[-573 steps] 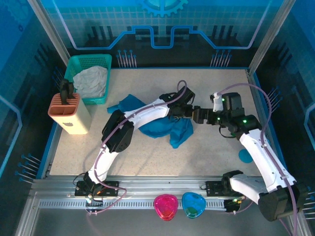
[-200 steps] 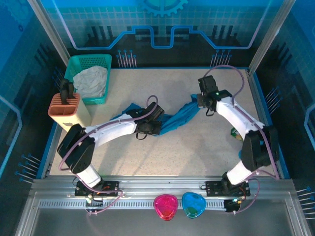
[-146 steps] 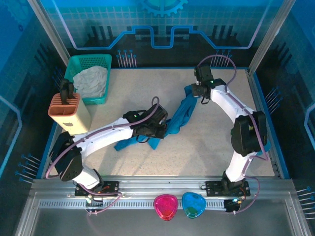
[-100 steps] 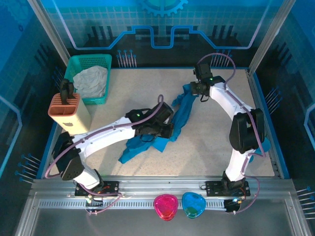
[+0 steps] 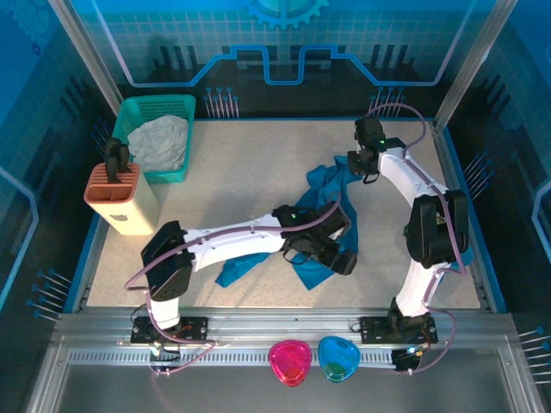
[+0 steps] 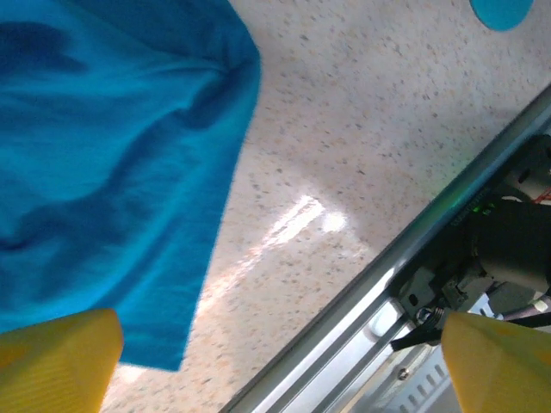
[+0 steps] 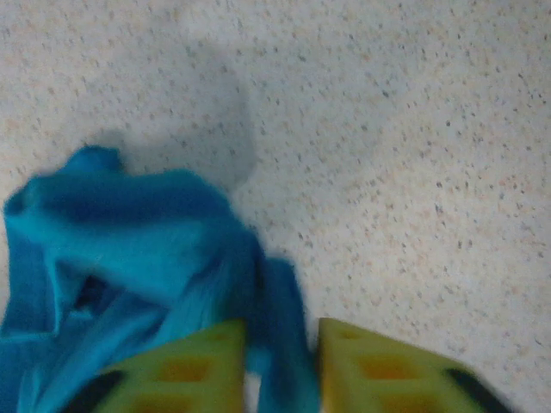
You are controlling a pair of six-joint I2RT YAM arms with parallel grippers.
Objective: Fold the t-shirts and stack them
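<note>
A teal-blue t-shirt (image 5: 320, 196) lies crumpled on the speckled table, running from the back right down to the front left. My left gripper (image 5: 343, 258) hovers over its near right corner. In the left wrist view this gripper (image 6: 275, 320) is open wide with nothing between the yellow fingers (image 6: 53, 360), and the t-shirt (image 6: 103, 146) lies flat at the upper left. My right gripper (image 5: 355, 165) is at the shirt's far end. In the right wrist view it (image 7: 277, 334) is slightly open, and a loose fold of the t-shirt (image 7: 155, 245) hangs between its fingers.
A green basket (image 5: 176, 105) with grey-white cloth stands at the back left, next to a peach slotted holder (image 5: 120, 200). Pink (image 5: 290, 361) and blue (image 5: 339, 360) heart-shaped dishes sit on the front rail (image 6: 405, 258). A blue disc (image 6: 502, 10) lies right of the shirt.
My left gripper swept right toward the front edge and opened, letting go of the shirt. The right gripper loosened its jaws. The shirt dropped from a stretched band onto the table.
</note>
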